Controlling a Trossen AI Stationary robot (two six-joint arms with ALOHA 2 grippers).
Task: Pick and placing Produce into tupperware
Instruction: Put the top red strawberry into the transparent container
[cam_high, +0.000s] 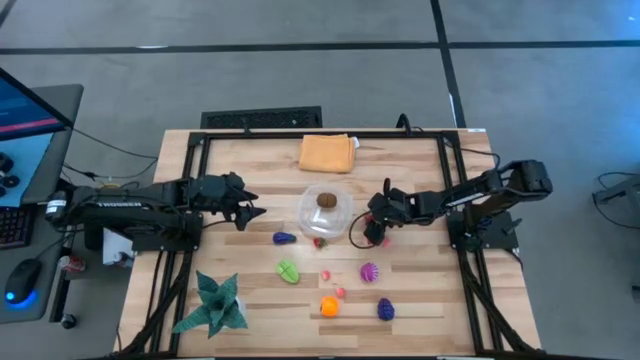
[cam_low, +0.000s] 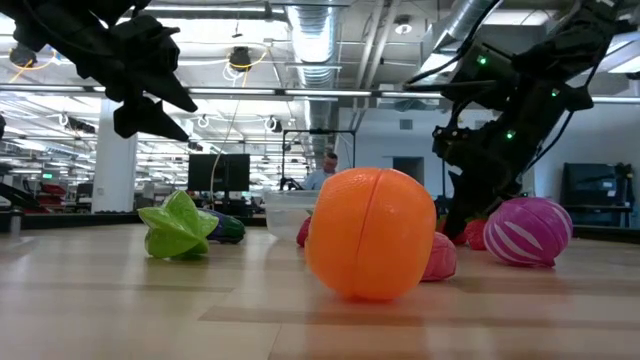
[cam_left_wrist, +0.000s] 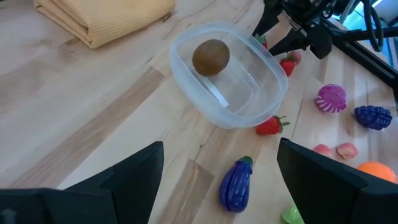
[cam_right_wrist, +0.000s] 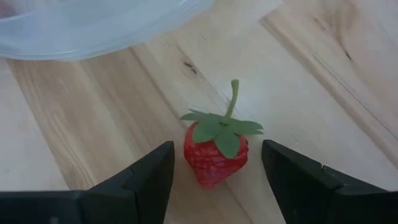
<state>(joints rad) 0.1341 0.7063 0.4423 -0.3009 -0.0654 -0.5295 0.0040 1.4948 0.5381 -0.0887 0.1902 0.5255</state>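
Wooden table (cam_high: 420, 300) had the right hand (cam_right_wrist: 214, 171) open around a strawberry (cam_right_wrist: 214, 155) at the tupperware's (cam_high: 312, 222) 4 o'clock; left hand (cam_high: 250, 212) hovered open at its 9 o'clock.

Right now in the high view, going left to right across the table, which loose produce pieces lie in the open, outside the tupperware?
Dark purple eggplant → green piece → orange fruit → magenta piece → purple grape-like piece. The small red pieces sit too close together to order.

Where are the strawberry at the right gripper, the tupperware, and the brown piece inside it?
strawberry (cam_right_wrist: 214, 158): right wrist view, on its red body between the fingers.
tupperware (cam_left_wrist: 273, 74): left wrist view, on its clear rim.
brown piece (cam_left_wrist: 211, 57): left wrist view, on its rounded top.
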